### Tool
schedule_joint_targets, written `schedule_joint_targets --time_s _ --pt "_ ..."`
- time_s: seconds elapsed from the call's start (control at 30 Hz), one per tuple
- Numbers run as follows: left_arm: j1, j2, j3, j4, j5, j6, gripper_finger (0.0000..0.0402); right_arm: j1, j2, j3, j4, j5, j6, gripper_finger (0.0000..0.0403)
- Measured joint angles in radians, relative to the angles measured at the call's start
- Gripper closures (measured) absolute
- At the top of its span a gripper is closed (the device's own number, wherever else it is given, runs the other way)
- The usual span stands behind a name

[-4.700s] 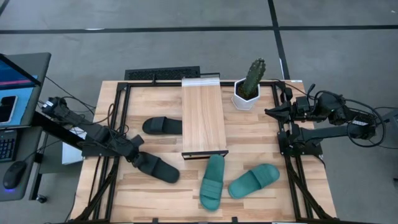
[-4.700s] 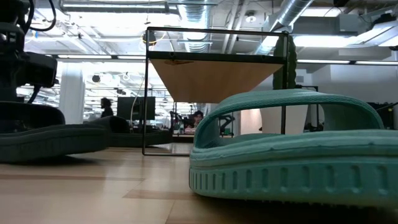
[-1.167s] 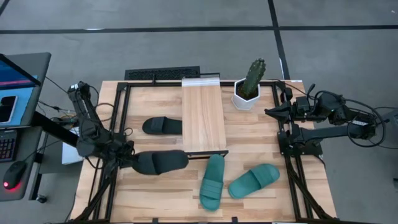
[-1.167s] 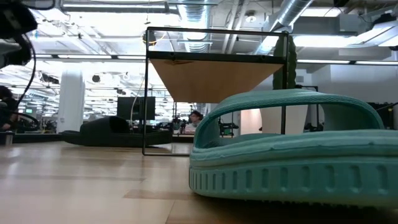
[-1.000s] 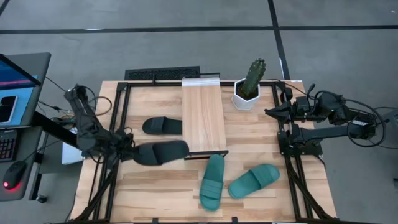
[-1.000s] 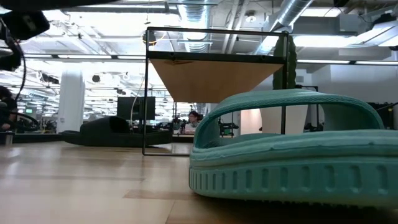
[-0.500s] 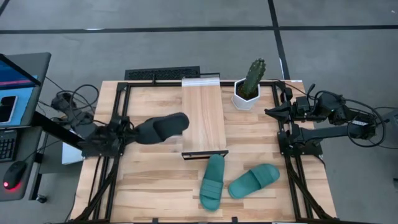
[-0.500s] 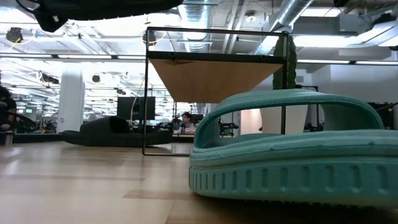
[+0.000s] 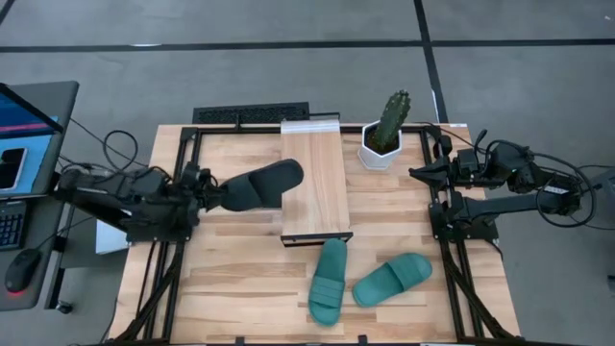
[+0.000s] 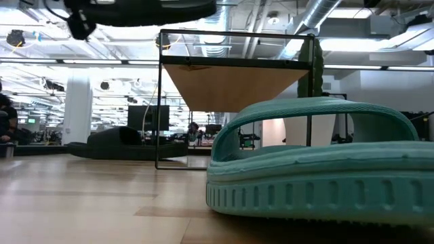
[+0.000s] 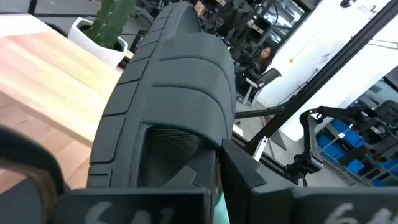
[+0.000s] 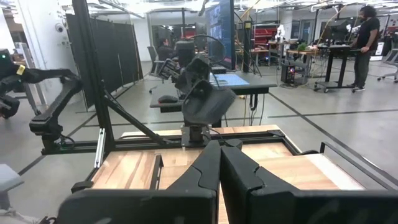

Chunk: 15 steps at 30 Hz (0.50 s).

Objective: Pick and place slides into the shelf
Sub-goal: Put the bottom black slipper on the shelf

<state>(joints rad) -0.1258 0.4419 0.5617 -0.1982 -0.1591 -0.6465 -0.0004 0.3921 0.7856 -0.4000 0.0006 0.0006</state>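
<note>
Two teal-green slides (image 9: 369,280) lie at the lower centre of the high view, nearest the table's front edge. Above them, at centre left, the left gripper (image 9: 207,192) is clamped on a black slide (image 9: 259,184), matte, ribbed along the sole, held clear of the table; its long axis runs rightward, heel end over the shelf's (image 9: 317,183) left edge. The left arm is clearly nearer. Farthest, at the right edge, the right gripper (image 9: 419,173) waits, fingers together.

shelf (image 9: 314,178) top bare, potted cactus (image 9: 386,132) crowding its right far corner, two teal slides (image 9: 370,279) below
</note>
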Motion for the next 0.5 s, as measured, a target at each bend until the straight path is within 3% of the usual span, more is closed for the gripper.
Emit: schedule_joint_targets --time_s 0.33,0.5 --pt "0.428 0.281 0.0 0.285 0.519 0.014 0.0401 0.0 0.0 0.0 0.0 0.0 0.0 0.0403" --pt "0.579 0.412 0.062 0.312 0.68 0.019 0.0401 0.0 0.0 0.0 0.0 0.0 0.0 0.0403"
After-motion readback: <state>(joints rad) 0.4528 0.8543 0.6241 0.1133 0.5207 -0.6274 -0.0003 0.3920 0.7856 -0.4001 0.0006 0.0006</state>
